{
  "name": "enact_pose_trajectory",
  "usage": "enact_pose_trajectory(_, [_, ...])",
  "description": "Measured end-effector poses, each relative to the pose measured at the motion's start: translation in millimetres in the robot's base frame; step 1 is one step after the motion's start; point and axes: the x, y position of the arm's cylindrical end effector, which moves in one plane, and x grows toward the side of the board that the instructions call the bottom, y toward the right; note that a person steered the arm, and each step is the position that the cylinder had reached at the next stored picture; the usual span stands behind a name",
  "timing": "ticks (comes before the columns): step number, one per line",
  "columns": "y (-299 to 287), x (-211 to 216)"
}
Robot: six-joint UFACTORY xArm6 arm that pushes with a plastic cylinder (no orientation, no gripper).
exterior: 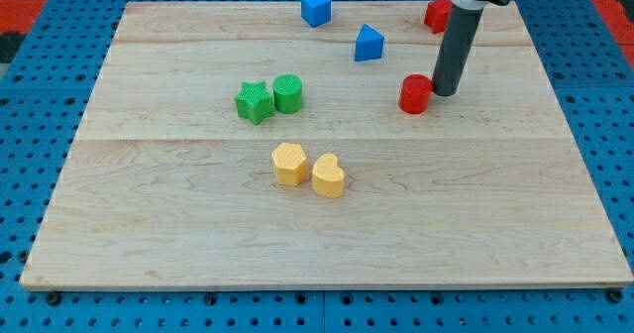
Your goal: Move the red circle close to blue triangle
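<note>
The red circle (pixel 415 93) lies on the wooden board, right of centre. The blue triangle (pixel 369 43) lies up and to its left, a short gap away. My tip (pixel 443 91) rests on the board just right of the red circle, touching or nearly touching its right side. The dark rod rises from there toward the view's top right.
A blue cube (pixel 315 7) sits near the top edge. A second red block (pixel 437 15) is partly hidden behind the rod. A green star (pixel 255 102) and green cylinder (pixel 288 93) sit left of centre. Two yellow blocks (pixel 290 164) (pixel 328 175) lie below the middle.
</note>
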Motion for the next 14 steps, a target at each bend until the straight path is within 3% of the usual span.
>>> enact_pose_trajectory(1, [8.6, 50.3])
enact_pose_trajectory(2, [-17.6, 55.5])
enact_pose_trajectory(4, [-27.6, -8.9])
enact_pose_trajectory(5, [-30.7, -17.3])
enact_pose_trajectory(6, [-71.3, -7.3])
enact_pose_trajectory(9, [-40.2, -58.8])
enact_pose_trajectory(12, [-86.6, -103.4])
enact_pose_trajectory(14, [-108.4, -102.1])
